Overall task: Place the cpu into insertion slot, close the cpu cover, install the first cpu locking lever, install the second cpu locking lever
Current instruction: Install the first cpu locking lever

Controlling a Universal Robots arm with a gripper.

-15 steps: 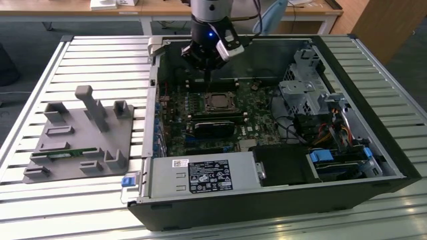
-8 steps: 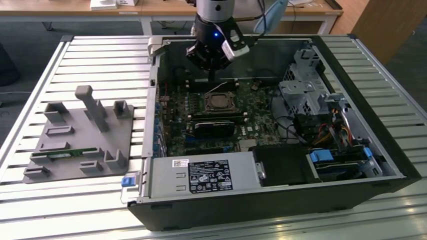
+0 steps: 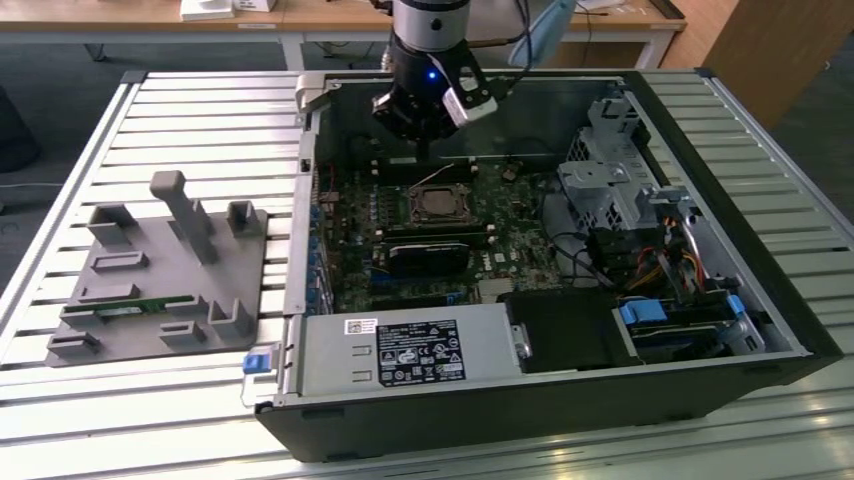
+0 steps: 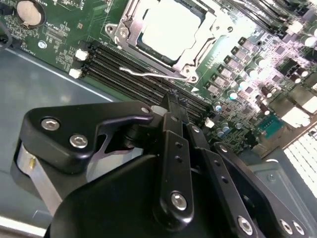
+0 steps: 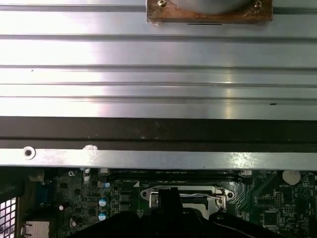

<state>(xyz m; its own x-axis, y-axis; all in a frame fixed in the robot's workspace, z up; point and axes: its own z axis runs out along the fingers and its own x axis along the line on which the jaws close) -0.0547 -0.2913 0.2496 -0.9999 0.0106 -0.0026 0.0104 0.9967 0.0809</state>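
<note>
The cpu (image 4: 171, 25), with its dull silver top, lies in the insertion slot (image 3: 434, 205) on the green motherboard inside the open computer case. The cpu cover (image 4: 130, 35), a silver frame, lies flat around the chip. A thin wire locking lever (image 4: 158, 74) slants up from the socket's corner out over the memory slots. My gripper (image 3: 424, 160) hangs just above the board at the socket's far side, fingers together with nothing between them. In the second wrist view the gripper (image 4: 173, 98) points at the lever, a short way off it. In the first wrist view the gripper (image 5: 169, 197) stands in front of the socket frame (image 5: 218, 194).
Long black memory slots (image 4: 133, 74) lie between the gripper and the socket. A drive cage (image 3: 607, 180) and cables (image 3: 654, 265) fill the case at the exterior view's right, a power supply (image 3: 400, 350) the front. A grey fixture plate (image 3: 160, 270) sits on the slatted table (image 3: 80, 400).
</note>
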